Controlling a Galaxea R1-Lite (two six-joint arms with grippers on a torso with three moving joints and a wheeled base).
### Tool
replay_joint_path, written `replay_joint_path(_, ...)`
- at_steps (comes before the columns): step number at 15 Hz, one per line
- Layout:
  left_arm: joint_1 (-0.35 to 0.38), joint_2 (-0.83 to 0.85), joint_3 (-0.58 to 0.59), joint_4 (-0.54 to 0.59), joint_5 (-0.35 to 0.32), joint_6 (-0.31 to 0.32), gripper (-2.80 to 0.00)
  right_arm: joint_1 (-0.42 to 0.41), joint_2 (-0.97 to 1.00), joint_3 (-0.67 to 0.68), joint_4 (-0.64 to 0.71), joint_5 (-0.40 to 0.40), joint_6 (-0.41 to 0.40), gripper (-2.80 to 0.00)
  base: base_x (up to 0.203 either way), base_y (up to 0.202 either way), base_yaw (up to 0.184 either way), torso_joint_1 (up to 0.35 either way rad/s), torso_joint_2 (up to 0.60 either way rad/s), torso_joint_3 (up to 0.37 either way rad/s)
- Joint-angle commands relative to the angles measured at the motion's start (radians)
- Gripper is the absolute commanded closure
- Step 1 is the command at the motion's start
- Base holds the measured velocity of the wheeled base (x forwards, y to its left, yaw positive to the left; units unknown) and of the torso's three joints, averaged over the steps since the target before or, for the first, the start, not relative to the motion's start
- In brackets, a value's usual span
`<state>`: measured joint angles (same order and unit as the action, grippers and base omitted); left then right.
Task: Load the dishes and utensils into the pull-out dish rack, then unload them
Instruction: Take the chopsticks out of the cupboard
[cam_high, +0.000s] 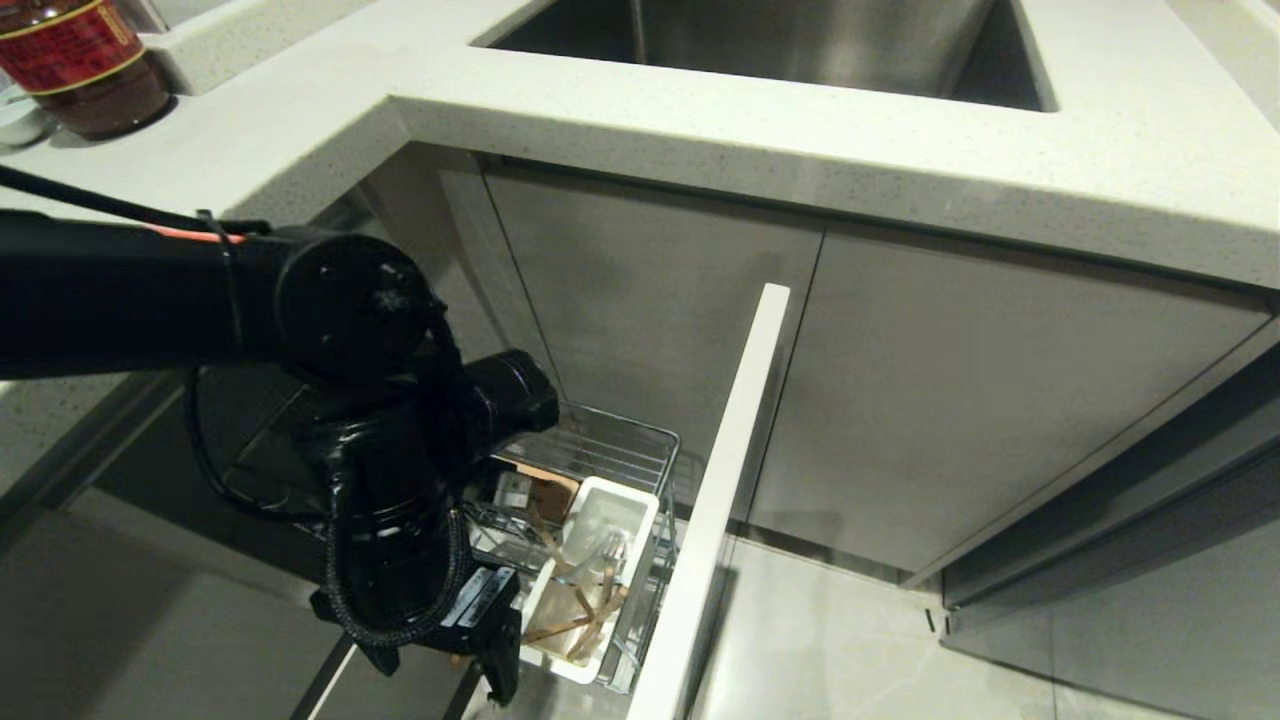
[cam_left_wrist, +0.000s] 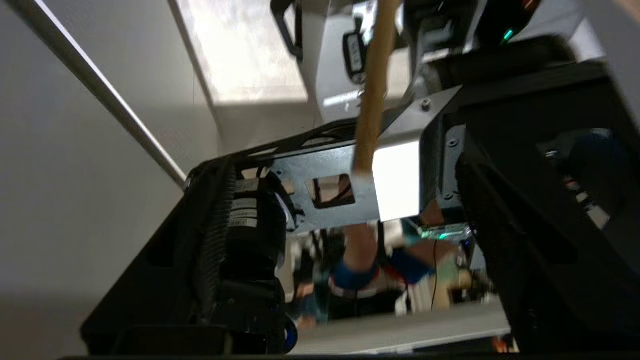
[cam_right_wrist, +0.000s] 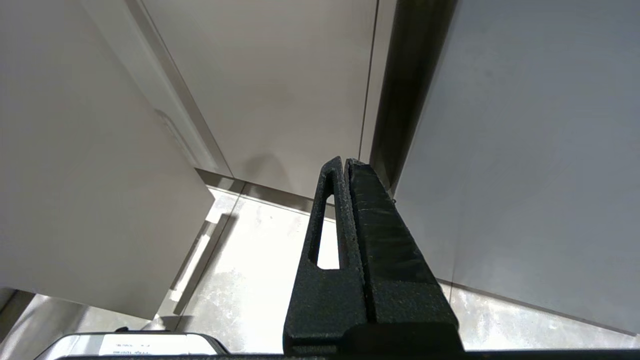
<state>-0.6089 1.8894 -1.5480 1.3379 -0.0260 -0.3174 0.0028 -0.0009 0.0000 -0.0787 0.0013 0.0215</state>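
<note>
Clearly spread, the left gripper (cam_high: 490, 665) hangs beside the white rectangular utensil cup (cam_high: 640, 520), where its fingers could snag the slim wooden chopsticks (cam_high: 580, 625) leaning inside.

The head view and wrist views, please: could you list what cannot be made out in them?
- Head view: the left arm covers much of the pull-out dish rack; no plate or bowl shows.
- Head view: contents of the white utensil cup are too small; only chopsticks can be told.
- Left wrist view: blurred; the left gripper cannot be read.
- Right wrist view: the right gripper faces cabinet doors, not the rack.
</note>
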Motion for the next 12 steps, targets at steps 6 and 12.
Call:
replay_joint_path(6, 0.028, 0.126, 0.005, -0.043, -0.006, 0.02, -2.8, 0.0, -0.001, 0.026, -0.001, 0.0, 0.0, 0.0, 0.0, 0.0, 0.0, 0.0, 0.0, 0.0)
replay_joint_path(12, 0.034, 0.118, 0.005, -0.056, -0.005, 0.011, 0.0, 0.0, -0.001, 0.026, -0.001, 0.0, 0.0, 0.0, 0.0, 0.0, 0.0, 0.0, 0.0, 0.0)
